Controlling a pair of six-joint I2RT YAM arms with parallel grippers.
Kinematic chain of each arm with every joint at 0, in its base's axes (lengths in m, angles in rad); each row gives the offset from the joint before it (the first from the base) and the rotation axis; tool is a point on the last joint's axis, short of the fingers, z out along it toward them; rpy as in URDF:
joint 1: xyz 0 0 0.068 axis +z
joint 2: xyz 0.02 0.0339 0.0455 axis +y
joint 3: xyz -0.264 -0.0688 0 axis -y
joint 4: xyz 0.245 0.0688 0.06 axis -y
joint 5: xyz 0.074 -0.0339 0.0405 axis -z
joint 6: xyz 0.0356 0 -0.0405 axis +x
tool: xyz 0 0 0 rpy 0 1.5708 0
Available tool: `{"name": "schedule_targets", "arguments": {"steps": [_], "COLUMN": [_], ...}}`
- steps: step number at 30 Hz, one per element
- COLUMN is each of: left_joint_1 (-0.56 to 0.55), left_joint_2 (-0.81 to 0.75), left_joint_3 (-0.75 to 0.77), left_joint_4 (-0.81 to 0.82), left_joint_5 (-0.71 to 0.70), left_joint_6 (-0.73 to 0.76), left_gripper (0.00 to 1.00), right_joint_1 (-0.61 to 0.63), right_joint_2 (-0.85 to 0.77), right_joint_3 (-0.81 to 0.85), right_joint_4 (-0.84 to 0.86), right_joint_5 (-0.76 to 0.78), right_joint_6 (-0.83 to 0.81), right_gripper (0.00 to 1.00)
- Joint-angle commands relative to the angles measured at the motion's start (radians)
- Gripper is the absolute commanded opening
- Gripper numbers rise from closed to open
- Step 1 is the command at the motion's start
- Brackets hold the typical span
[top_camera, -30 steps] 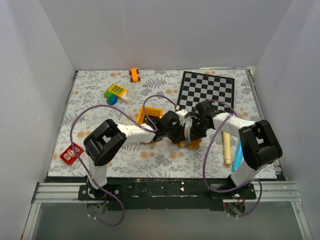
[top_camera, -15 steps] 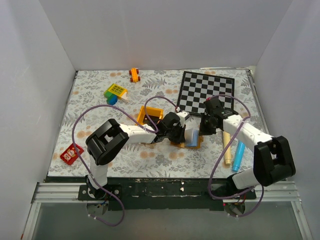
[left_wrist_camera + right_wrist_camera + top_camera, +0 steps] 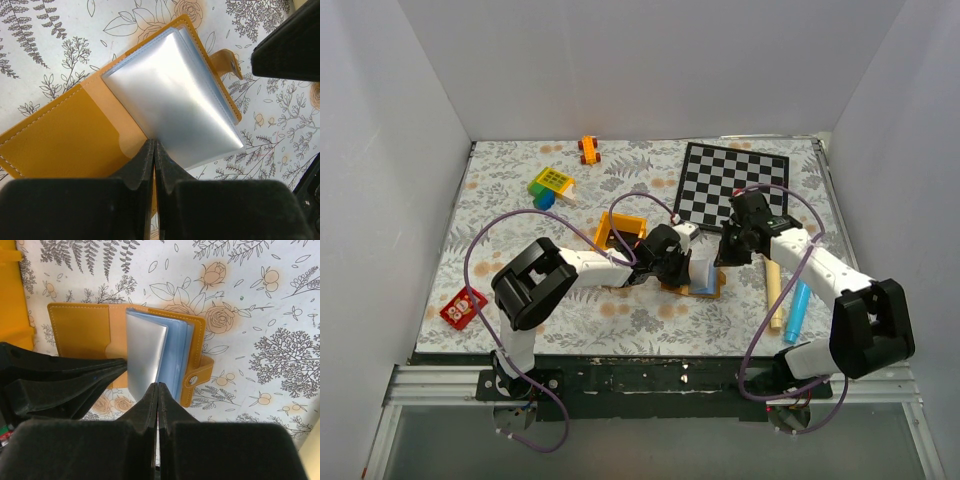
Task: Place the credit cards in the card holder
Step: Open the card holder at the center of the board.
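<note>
Tools both clenched: left tool (image 3: 153, 150) has its tips right against the clear sleeves of the card holder (image 3: 65, 130), and right tool (image 3: 158, 390) hangs over it. Holder lies open on the floral tabletop (image 3: 520, 220), with the yellow bin (image 3: 623, 217) just beside it and the chequered board (image 3: 735, 180) behind.

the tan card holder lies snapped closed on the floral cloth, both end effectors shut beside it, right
No, the card holder is open, not snapped closed: the right wrist view shows its cover spread flat and its clear sleeves fanned up. It does lie on the floral cloth, with the left end effector and right end effector shut beside it.
</note>
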Motion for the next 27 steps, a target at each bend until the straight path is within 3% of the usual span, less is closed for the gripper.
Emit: {"name": "schedule_targets", "arguments": {"steps": [1, 13, 27], "left_joint_1": [-0.006, -0.006, -0.006], "left_joint_2": [-0.023, -0.018, -0.02], "left_joint_3": [0.003, 0.008, 0.009], "left_joint_4": [-0.007, -0.007, -0.014], "left_joint_5": [-0.013, -0.012, -0.017], "left_joint_6": [0.009, 0.011, 0.011], "left_gripper": [0.0, 0.0, 0.0], "right_joint_1": [-0.001, -0.001, -0.001], "right_joint_2": [0.032, 0.101, 0.133], "right_joint_3": [0.009, -0.002, -0.028], "right_joint_4": [-0.007, -0.013, 0.068], "right_joint_5": [-0.009, 0.022, -0.104], "right_joint_6": [-0.001, -0.019, -0.013], "right_gripper": [0.01, 0.01, 0.01]}}
